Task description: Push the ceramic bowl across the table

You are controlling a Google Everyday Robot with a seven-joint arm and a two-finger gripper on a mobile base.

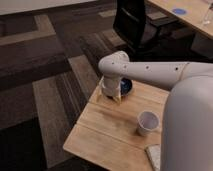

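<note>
the gripper (114, 94) hangs over the wooden desk (102, 127) near its far edge. it is partly open. the dark blue ceramic bowl (126, 86) sits just beside it at 2 o'clock. a white cup (147, 122) stands at the bowl's 5 o'clock.

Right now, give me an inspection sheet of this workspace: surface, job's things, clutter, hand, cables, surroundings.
Surface: light wooden table, plank grain showing.
Job's things: dark blue bowl near the table's far edge, partly hidden behind the robot's wrist.
Clutter: white cup, upright, closer to the camera than the bowl; pale flat thing at the near edge, partly hidden by the arm, kind unclear.
Hand: hand well above the table, close beside the bowl on the picture's left; contact cannot be told.
Cables: nothing seen.
Surroundings: striped carpet; black office chair beyond the table; another desk with a blue disc.
</note>
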